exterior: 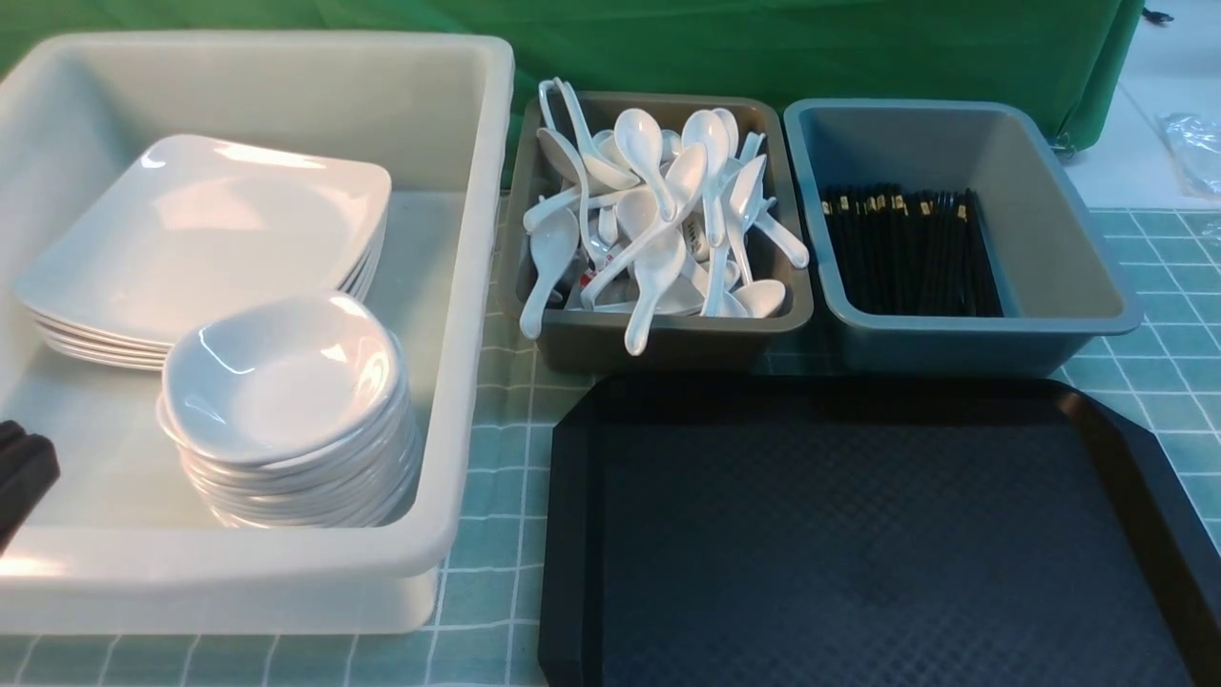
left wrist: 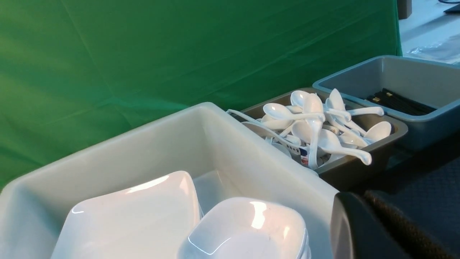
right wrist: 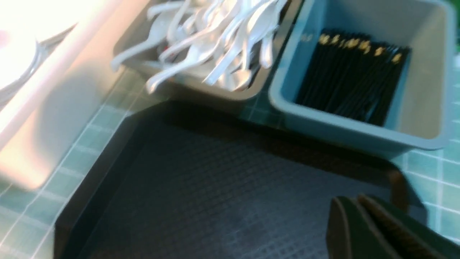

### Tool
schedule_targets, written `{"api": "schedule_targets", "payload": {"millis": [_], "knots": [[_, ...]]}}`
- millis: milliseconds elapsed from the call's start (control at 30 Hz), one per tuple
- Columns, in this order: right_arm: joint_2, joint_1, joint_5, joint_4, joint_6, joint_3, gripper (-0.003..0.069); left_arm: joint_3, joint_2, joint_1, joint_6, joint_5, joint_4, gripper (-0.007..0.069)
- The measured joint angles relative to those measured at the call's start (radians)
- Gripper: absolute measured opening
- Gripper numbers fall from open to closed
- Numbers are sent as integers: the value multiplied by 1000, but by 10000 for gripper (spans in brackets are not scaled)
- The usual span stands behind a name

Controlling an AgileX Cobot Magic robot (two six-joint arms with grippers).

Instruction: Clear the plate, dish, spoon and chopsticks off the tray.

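Note:
The black tray [exterior: 858, 534] lies at the front right with nothing on it; its textured floor also shows in the right wrist view [right wrist: 201, 187]. White square plates [exterior: 210, 224] and small white dishes [exterior: 277, 377] are stacked in the white tub [exterior: 458, 286]. White spoons [exterior: 658, 210] fill the brown-grey tub. Black chopsticks [exterior: 906, 248] lie in the blue-grey tub. My left gripper [exterior: 29, 472] is shut and empty at the white tub's near left corner, beside the dish stack [left wrist: 248, 230]. My right gripper [right wrist: 355, 201] is shut and empty above the tray's right part; the front view does not show it.
The brown-grey tub [exterior: 658, 334] and the blue-grey tub [exterior: 1049, 239] stand side by side just behind the tray. A green checked cloth [exterior: 496, 458] covers the table. A green backdrop [exterior: 763, 48] hangs behind the tubs.

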Motion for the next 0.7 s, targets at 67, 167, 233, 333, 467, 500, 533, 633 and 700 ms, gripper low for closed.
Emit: {"api": "schedule_targets", "payload": {"millis": [67, 167, 233, 333, 467, 500, 533, 633, 700], "knots": [[-57, -49, -19, 0, -8, 43, 50, 0, 0, 0, 0, 1, 1, 10], [-149, -102, -81, 0, -73, 159, 21, 0, 0, 0, 0, 2, 4, 10], [-211, -128, -142, 0, -111, 248, 18, 0, 0, 0, 0, 2, 5, 11], [-298, -163, -221, 0, -139, 380, 16, 0, 0, 0, 0, 2, 6, 11], [-511, -229, -369, 1, -142, 680, 16, 0, 0, 0, 2, 3, 8, 11], [-573, -247, -397, 1, -142, 760, 16, 1, 0, 0, 3, 3, 8, 11], [-604, -254, -406, 1, -141, 800, 16, 1, 0, 0, 3, 3, 8, 11], [-663, -258, -413, 2, -131, 871, 16, 1, 0, 0, 3, 3, 8, 11], [-703, -262, -418, 3, -98, 936, 16, 1, 0, 0, 3, 5, 8, 11]]}}
